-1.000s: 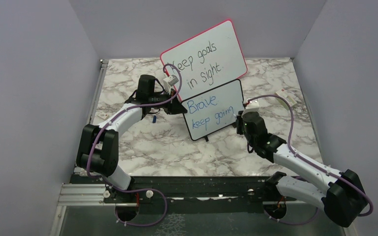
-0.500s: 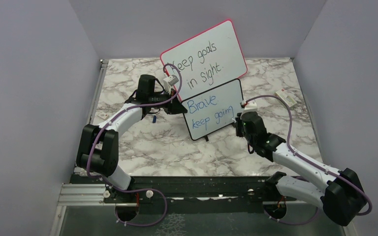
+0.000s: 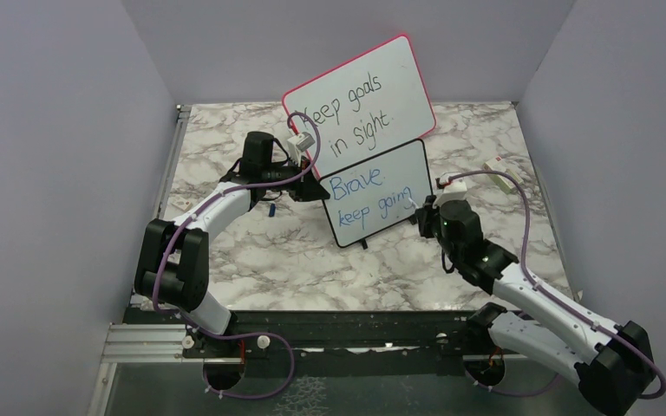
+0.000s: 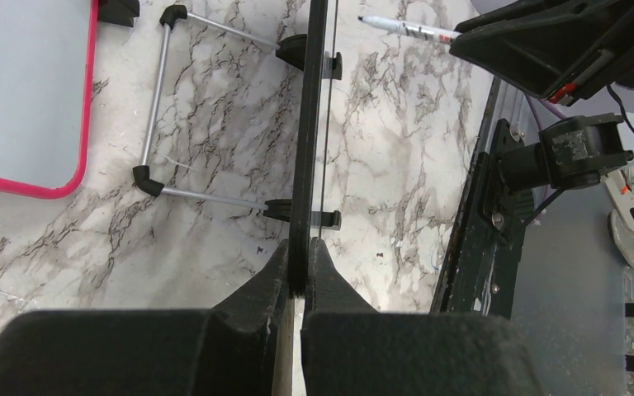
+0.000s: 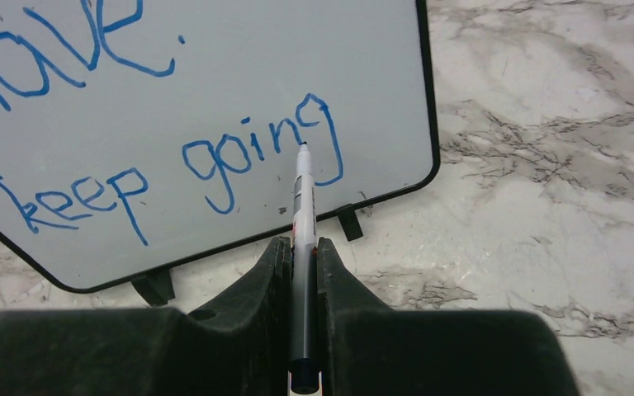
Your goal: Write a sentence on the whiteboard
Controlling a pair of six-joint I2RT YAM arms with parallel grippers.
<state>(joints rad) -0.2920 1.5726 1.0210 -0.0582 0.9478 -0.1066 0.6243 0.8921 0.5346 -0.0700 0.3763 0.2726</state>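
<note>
Small rectangular black-framed whiteboard (image 3: 377, 192) stands on feet mid marble-pattern desk (image 3: 251, 260), just before larger pink-framed board (image 3: 360, 95). Left gripper (image 4: 299, 256) pinches whiteboard's left edge. Right gripper (image 5: 301, 247) clamps white marker (image 5: 302, 194), tip at last "g" of blue handwritten sentence (image 3: 371, 208) (reads "Brave. keep going"), whiteboard's lower right.

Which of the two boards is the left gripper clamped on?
The small black-framed whiteboard in front, carrying blue writing; the left gripper pinches its edge. The larger pink-framed board behind it, with black writing, is not gripped.
</note>
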